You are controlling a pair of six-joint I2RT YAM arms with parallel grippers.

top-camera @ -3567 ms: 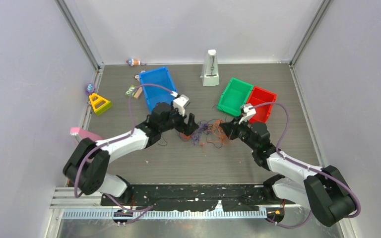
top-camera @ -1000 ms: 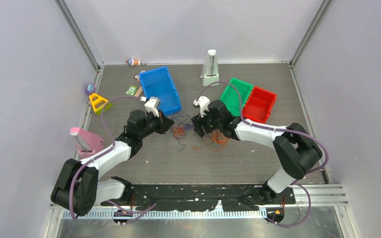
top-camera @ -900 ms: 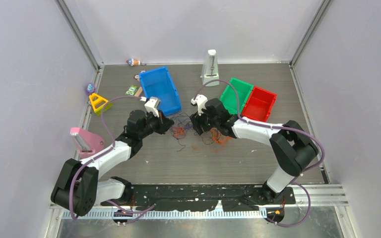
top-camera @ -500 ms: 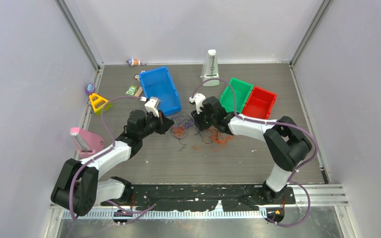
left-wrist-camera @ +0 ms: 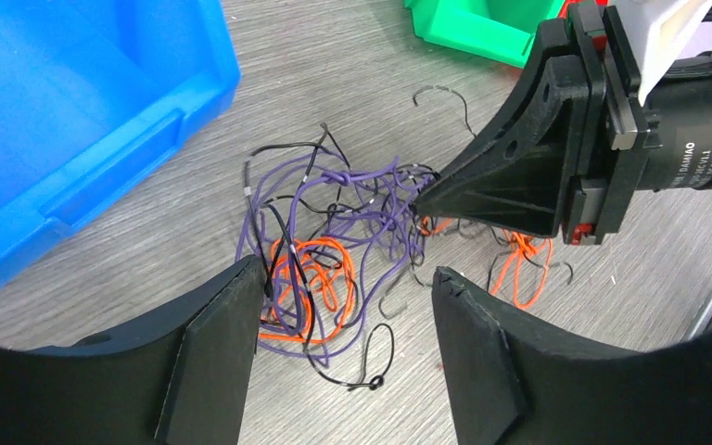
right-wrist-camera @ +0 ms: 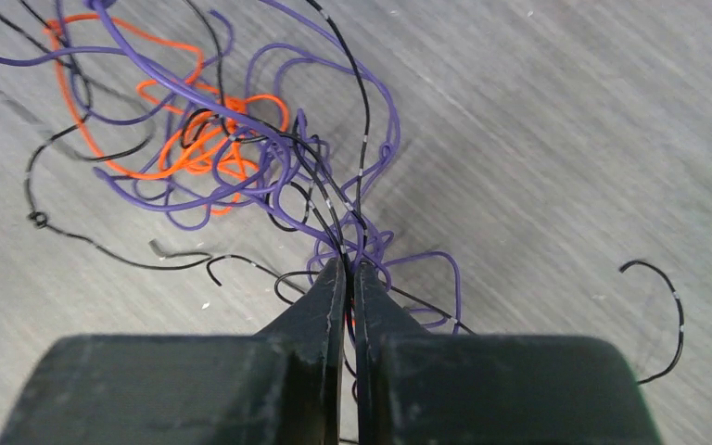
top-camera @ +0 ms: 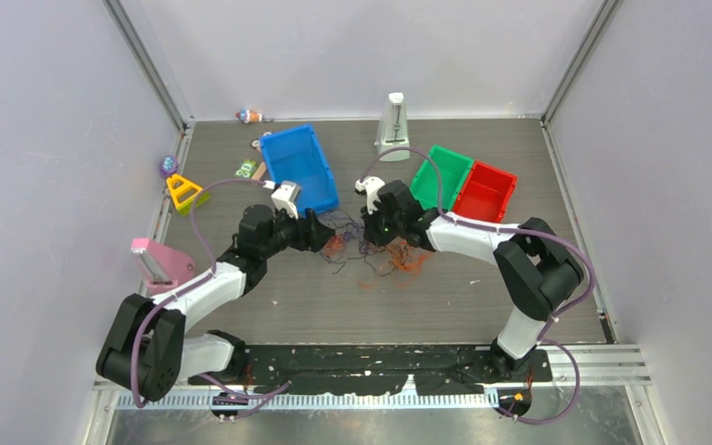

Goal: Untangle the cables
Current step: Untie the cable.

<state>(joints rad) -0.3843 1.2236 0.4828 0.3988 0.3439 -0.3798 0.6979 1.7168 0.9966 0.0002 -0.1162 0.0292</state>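
The right gripper (right-wrist-camera: 345, 264) pinches light, springy cables (left-wrist-camera: 338, 176) at its tips; the left gripper (left-wrist-camera: 345, 283), spread open, could take the loops it straddles

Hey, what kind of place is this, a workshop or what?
Probably a robotics lab test cell: a table boxed in by plain pale walls, a left arm and right arm bolted at its near edge, and a blue bin, green bin and red bin beside tangled cables.

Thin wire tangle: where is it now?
Top view, centre: the tangle of thin purple, orange and black cables lies on the near side of the blue plastic bin and the green plastic bin.
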